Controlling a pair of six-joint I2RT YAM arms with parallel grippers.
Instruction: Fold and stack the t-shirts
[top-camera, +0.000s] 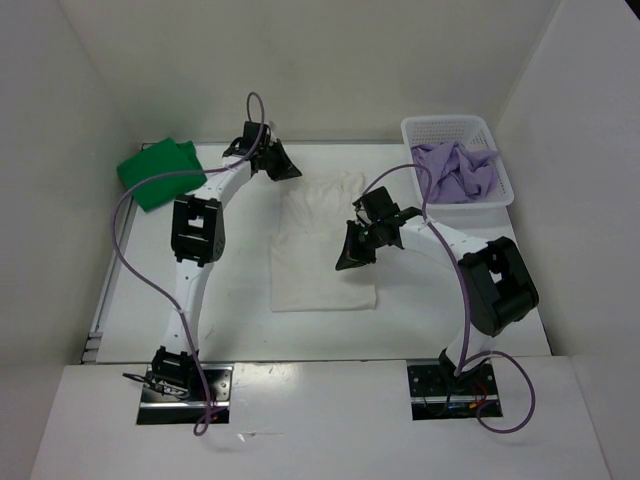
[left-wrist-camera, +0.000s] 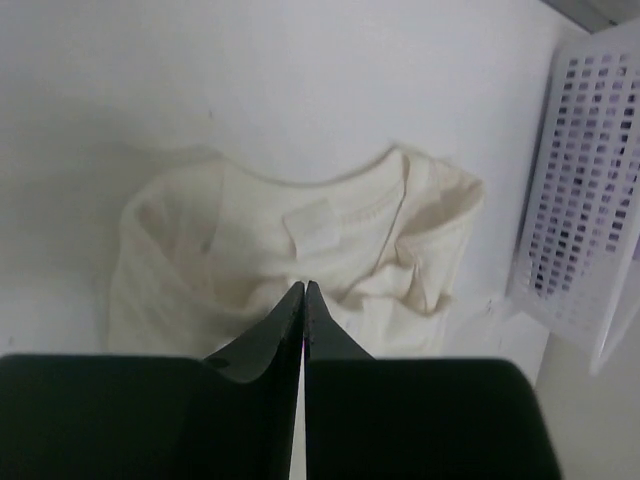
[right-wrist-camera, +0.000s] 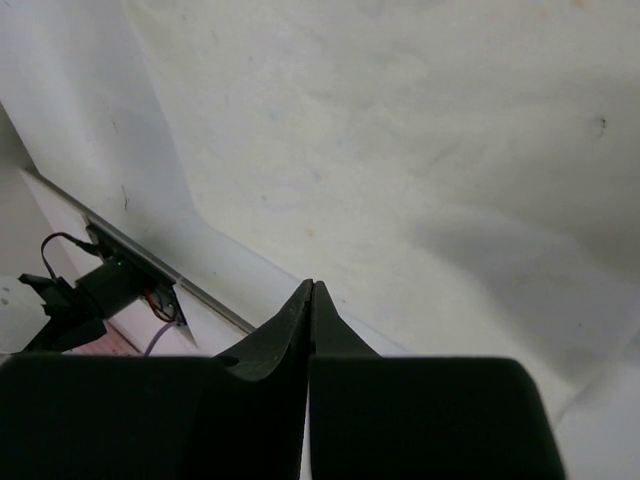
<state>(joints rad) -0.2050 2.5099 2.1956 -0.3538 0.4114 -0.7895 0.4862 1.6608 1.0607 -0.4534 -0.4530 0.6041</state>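
Top external view: white basket (top-camera: 446, 122) holds the lavender t-shirt (top-camera: 456, 172); left end effector (top-camera: 286, 166) and right end effector (top-camera: 348, 260) closed, empty

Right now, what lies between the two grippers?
Only the cream-white t-shirt lies between the left gripper and the right gripper, seen in the top view.

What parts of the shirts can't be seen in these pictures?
Cream shirt: top view, right edge under the right hand; left wrist view, near part behind the left hand.
Lavender shirt: top view, underside hidden in the basket.
Green shirt: top view, too small to judge folds.
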